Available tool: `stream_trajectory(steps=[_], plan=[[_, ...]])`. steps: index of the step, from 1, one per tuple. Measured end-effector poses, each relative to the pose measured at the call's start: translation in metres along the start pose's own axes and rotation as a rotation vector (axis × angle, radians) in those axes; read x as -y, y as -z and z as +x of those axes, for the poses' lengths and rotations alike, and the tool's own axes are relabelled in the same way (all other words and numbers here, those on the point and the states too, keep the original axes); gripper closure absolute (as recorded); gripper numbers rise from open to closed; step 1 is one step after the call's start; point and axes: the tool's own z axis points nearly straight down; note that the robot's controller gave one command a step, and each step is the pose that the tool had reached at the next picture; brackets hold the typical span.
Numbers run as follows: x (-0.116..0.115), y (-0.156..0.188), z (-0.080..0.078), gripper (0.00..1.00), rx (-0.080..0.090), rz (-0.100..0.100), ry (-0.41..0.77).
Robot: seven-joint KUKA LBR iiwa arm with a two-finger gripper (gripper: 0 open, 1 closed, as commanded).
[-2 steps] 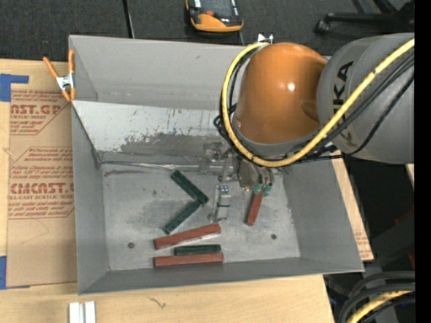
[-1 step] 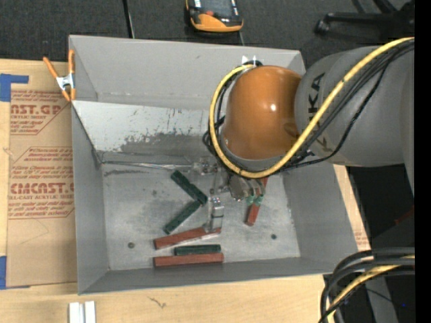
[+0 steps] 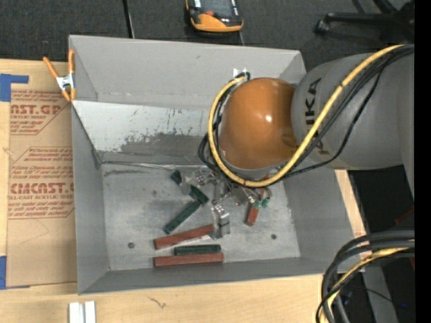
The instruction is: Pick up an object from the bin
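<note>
Noting pincer (image 3: 219,221) at view-right end of reddish-brown bar (image 3: 183,237); long axis trending view-left, slightly downward from pincer. Unable to tell pincer opening or hold.

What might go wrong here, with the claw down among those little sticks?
Two risks, I think. The claw sits at the end of a red-brown stick, not its middle, so the stick may tilt and slip if lifted. A dark green stick and a second red-brown stick lie just beside it, so the claw might push them about or catch two at once.
</note>
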Motion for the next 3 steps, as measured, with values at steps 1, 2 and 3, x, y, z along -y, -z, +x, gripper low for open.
stream_trajectory(steps=[1,2,3], plan=[[0.018,-0.03,-0.003,0.0,0.001,0.0,0.104],[0.025,-0.076,-0.027,0.0,0.003,0.001,0.326],[0.028,-0.094,-0.036,1.0,0.004,0.0,0.429]])
